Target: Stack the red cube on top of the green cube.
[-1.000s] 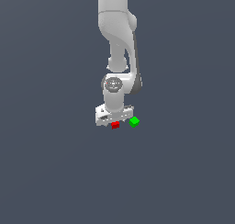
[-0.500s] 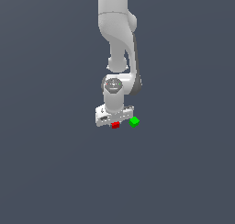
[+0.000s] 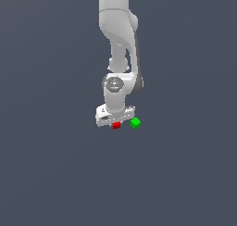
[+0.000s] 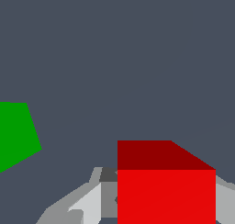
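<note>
The red cube point(image 3: 116, 125) sits on the dark floor right under the white gripper point(image 3: 115, 123). In the wrist view the red cube point(image 4: 166, 191) fills the space between the grey fingers point(image 4: 87, 202), which lie against its two sides with no gap showing. The gripper is shut on the red cube, which stays low at floor level. The green cube point(image 3: 135, 122) lies on the floor just to the exterior view's right of the red cube, a small gap apart. It also shows in the wrist view point(image 4: 13, 133), cut by the frame's edge.
The white arm point(image 3: 119, 44) rises straight above the cubes. A plain dark grey floor point(image 3: 55, 174) surrounds them.
</note>
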Controlling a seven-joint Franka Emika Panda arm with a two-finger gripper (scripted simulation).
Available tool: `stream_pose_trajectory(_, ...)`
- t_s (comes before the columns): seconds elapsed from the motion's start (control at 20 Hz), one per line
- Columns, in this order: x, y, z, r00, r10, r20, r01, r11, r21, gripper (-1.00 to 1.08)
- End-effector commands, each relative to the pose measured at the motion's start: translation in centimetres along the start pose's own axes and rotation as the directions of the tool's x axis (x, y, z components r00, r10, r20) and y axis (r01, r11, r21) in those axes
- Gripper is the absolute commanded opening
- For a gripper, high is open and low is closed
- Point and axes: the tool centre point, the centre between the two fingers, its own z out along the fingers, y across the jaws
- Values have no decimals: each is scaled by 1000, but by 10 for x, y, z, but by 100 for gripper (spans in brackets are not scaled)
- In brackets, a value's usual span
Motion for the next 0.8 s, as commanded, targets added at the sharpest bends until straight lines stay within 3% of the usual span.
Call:
stream_pose_trajectory(0.0, 0, 0, -9, 1000, 0, -2, 0, 1000, -1, -100)
stream_pose_trajectory(0.75, 0, 0, -88, 1000, 0, -2, 0, 1000, -1, -100)
